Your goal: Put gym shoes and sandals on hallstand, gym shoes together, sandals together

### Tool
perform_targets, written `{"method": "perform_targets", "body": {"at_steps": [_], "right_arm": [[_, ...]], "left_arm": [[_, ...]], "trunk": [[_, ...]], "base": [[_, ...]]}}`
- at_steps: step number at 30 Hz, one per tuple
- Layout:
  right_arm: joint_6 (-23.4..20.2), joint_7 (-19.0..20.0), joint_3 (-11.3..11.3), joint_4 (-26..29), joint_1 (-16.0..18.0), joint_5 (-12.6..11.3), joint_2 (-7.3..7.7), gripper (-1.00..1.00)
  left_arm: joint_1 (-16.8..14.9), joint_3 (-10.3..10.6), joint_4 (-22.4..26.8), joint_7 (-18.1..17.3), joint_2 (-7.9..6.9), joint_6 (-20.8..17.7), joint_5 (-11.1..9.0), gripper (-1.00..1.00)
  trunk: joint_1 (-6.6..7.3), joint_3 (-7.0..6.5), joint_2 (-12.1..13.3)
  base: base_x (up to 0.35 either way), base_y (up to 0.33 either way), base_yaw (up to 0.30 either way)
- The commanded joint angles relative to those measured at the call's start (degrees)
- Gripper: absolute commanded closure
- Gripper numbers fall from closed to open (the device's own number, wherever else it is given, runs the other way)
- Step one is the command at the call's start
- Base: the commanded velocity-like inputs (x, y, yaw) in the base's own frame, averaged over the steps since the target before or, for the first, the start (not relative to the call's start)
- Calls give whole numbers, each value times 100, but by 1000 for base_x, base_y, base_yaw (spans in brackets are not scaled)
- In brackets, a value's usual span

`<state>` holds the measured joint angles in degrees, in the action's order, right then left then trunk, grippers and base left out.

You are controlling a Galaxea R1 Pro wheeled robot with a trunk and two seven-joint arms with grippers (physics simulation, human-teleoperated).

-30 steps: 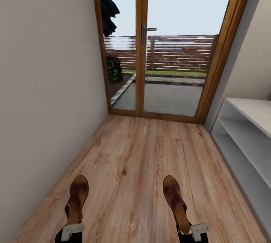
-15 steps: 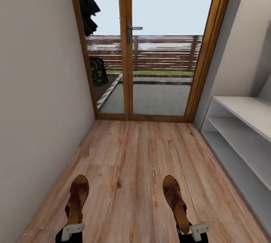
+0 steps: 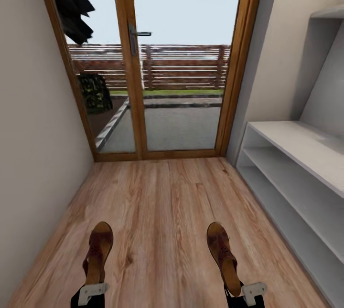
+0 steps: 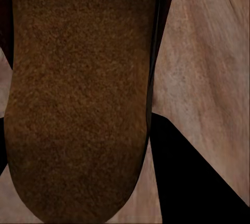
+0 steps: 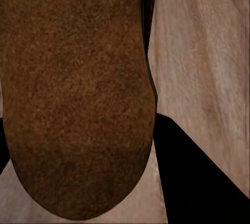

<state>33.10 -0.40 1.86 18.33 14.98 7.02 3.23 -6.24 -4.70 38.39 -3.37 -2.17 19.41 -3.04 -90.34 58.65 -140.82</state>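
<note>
Left gripper (image 3: 91,293) clamps one sandal (image 3: 98,253) by the heel end, right gripper (image 3: 252,293) clamps the other sandal (image 3: 223,256) the same way — both held off the corridor floor (image 3: 167,212), toes forward. Hallstand (image 3: 296,174) sits at the right (shelves bare). Sandals likely light, stiffish sole with soft leather upper — heel grip leaves the toe long and free, could swing. Gym shoes aren't visible here.
</note>
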Motion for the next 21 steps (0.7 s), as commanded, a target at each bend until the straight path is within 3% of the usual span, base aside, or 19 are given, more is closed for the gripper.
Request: {"method": "perform_targets", "body": {"at_steps": [1, 10, 21], "right_arm": [[12, 5, 16, -5, 5, -8, 2, 100], [12, 5, 16, -5, 5, -8, 2, 100], [12, 5, 16, -5, 5, -8, 2, 100]], "left_arm": [[0, -14, 2, -32, 0, 10, -12, 100], [-2, -21, 2, -31, -2, 10, -19, 100], [-2, -22, 2, -32, -2, 10, -21, 100]], "trunk": [[-2, 5, -2], [-2, 5, -2], [-2, 5, -2]], "base": [[290, -148, -279], [218, -98, -282], [22, -5, -291]]}}
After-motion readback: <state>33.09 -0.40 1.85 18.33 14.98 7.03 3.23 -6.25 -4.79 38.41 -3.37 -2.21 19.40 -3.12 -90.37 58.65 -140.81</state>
